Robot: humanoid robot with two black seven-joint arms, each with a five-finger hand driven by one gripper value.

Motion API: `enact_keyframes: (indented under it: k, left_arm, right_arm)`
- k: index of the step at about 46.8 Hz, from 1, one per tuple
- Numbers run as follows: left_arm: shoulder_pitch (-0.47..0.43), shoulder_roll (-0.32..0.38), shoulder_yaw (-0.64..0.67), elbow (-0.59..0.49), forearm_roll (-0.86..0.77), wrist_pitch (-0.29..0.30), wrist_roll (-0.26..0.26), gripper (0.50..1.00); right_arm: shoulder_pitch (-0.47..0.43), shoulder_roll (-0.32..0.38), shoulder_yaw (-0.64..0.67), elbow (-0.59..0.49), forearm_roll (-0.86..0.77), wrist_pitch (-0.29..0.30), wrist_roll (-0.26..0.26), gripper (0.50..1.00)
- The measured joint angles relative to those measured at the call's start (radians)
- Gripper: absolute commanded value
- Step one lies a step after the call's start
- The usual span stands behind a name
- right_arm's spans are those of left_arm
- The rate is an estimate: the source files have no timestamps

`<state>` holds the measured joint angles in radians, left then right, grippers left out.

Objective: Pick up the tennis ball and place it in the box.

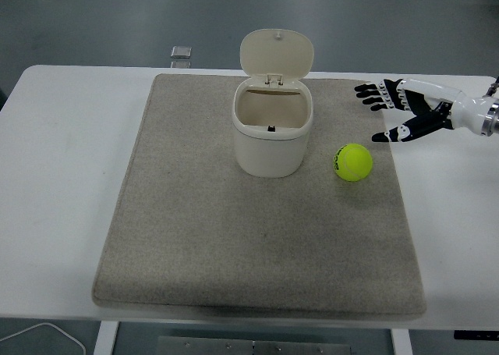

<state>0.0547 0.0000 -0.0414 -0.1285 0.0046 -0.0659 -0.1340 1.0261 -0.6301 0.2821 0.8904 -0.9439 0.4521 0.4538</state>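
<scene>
A yellow-green tennis ball [354, 162] lies on the grey mat [257, 238], right of a cream box [273, 129] that stands upright with its hinged lid [277, 54] open. My right hand [390, 111] comes in from the right edge, fingers spread and empty, hovering above and to the right of the ball, apart from it. My left arm is out of view.
The mat covers most of the white table [62, 152]. A small grey square object [181, 52] lies at the table's far edge, behind the mat. A white cable [47, 333] shows below the table's near left corner.
</scene>
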Motion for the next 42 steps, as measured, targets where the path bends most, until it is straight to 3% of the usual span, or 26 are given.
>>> enact_keyframes:
  k: [12,20,32,42]
  left_arm:
    - [0.0,0.0,0.0,0.0,0.0,0.0,0.0,0.992]
    - [0.001,0.0,0.0,0.0,0.0,0.0,0.0,0.992]
    - [0.0,0.0,0.0,0.0,0.0,0.0,0.0,0.992]
    - [0.0,0.0,0.0,0.0,0.0,0.0,0.0,0.992]
  right_arm:
    - [-0.006,-0.005,-0.003,0.054,-0.157,-0.021,0.037,0.926]
    - [-0.008,0.006,-0.019,0.058,-0.241,-0.101,0.038,0.924]
    - [-0.016,0.02,-0.061,0.058,-0.258,-0.179,0.039,0.921]
    - [-0.042,0.051,-0.07,0.053,-0.289,-0.198,0.039,0.919]
